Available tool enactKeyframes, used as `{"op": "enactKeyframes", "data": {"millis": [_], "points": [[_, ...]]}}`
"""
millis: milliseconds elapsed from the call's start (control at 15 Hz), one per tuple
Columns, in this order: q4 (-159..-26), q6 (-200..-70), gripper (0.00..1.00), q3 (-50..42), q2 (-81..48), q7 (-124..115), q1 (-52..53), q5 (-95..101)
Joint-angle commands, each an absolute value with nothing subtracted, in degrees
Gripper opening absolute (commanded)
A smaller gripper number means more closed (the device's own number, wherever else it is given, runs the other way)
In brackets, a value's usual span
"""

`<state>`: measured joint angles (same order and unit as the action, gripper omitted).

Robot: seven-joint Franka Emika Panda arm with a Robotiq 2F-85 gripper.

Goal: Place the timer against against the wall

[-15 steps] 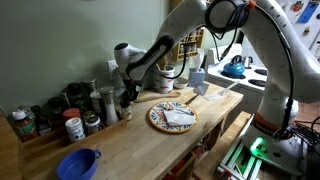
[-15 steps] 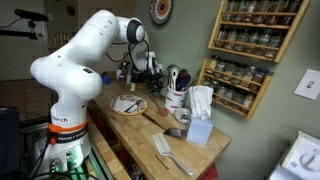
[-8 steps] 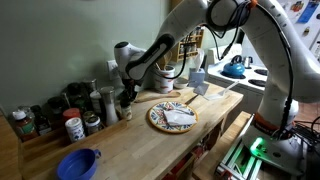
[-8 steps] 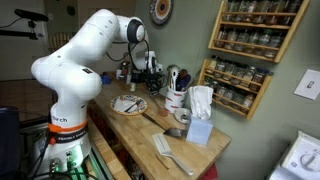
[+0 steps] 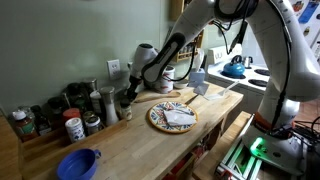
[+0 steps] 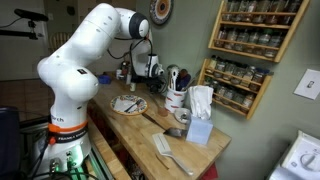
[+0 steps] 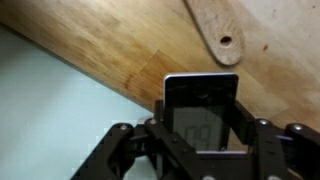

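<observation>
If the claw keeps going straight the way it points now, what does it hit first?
Most likely the wooden counter, close to where it meets the wall. The claw holds the timer, so the timer's far end would touch first. The gap is unclear from the wrist view.

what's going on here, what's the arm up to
The white robot arm's gripper holds a small dark timer with a pale face between its fingers, low over the wooden counter at its back edge, close to the pale green wall. Whether the timer touches the wall yet cannot be told.
</observation>
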<state>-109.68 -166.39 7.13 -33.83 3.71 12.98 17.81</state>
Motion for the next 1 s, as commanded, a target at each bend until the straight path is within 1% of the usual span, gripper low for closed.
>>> {"op": "enactKeyframes", "data": {"millis": [0, 267, 467, 667, 933], "points": [[-118.73, -178.42, 0.40, 11.95, -31.24, 9.24, 7.05, 13.90], [-124.38, -188.75, 0.40, 17.28, -30.70, 10.60, 1.38, 14.05], [-126.84, -193.01, 0.40, 21.34, -30.50, 8.07, -2.77, 15.41], [-127.04, -194.73, 0.40, 22.89, -30.47, 5.65, -4.20, 14.10], [-124.76, -195.88, 0.40, 19.56, -31.00, 0.85, -0.75, 9.88]]}}
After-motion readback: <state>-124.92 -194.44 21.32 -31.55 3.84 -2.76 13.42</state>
